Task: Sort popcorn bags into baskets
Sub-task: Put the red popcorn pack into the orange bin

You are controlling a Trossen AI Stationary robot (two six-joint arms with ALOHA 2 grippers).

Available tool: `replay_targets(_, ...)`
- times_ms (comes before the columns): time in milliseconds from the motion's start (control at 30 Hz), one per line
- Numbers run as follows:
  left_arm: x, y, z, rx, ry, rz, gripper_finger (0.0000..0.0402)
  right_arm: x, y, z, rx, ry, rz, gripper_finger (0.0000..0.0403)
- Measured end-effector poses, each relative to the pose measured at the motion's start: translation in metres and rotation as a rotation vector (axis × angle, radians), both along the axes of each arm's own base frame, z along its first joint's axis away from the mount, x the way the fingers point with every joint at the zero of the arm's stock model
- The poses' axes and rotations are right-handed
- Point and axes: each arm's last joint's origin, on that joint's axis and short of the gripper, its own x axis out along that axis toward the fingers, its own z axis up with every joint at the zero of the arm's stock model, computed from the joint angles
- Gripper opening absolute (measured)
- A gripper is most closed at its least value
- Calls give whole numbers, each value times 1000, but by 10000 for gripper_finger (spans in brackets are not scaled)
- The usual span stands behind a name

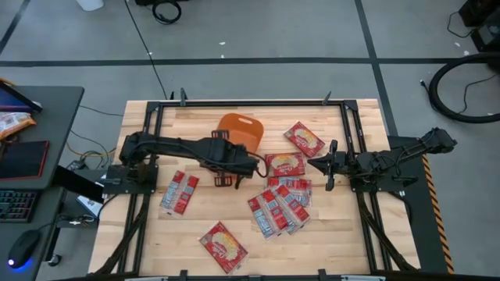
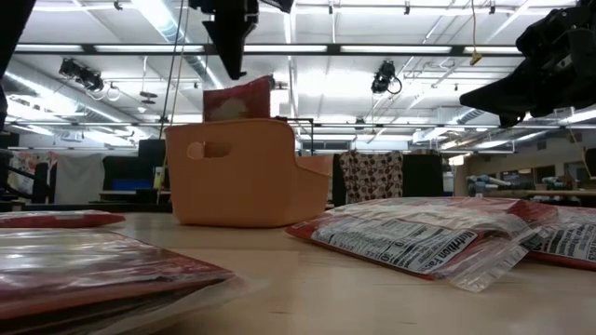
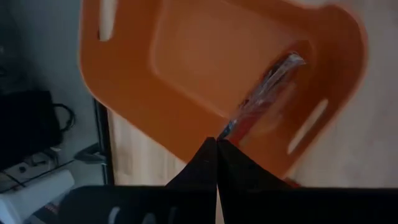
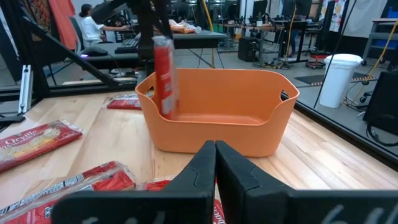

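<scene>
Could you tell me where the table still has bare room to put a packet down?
Bare wood lies between the left pair of packets and the centre cluster, along the near right edge, and behind the orange basket. It is crowded from the cluster up to the squarish packet beside the right pincer.

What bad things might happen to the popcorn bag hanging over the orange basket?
The left gripper holds a popcorn bag on edge, close to one end wall of the orange basket. If let go there, it might lean on the wall or catch on the rim instead of lying flat. The basket is light-looking plastic, so a nudge from the arm might slide it toward the bags on the table. The right gripper waits near the table's right side.
</scene>
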Motion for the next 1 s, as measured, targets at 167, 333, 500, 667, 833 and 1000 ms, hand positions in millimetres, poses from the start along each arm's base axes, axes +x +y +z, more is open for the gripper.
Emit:
replay_targets(167,0,5,-2,18,33,-35,1,0,0,0,0,0,0,16)
replay_targets(333,4,25,-22,-16,80,-36,2,0,0,0,0,0,0,16)
replay_targets(500,3,47,-51,0,168,-74,3,0,0,0,0,0,0,16)
replay_targets(667,10,69,-64,56,137,-99,3,0,0,0,0,0,0,16)
replay_targets(833,17,82,-66,60,62,-94,5,0,0,0,0,0,0,16)
replay_targets(1000,14,84,-64,141,46,1,45,0,0,0,0,0,0,16)
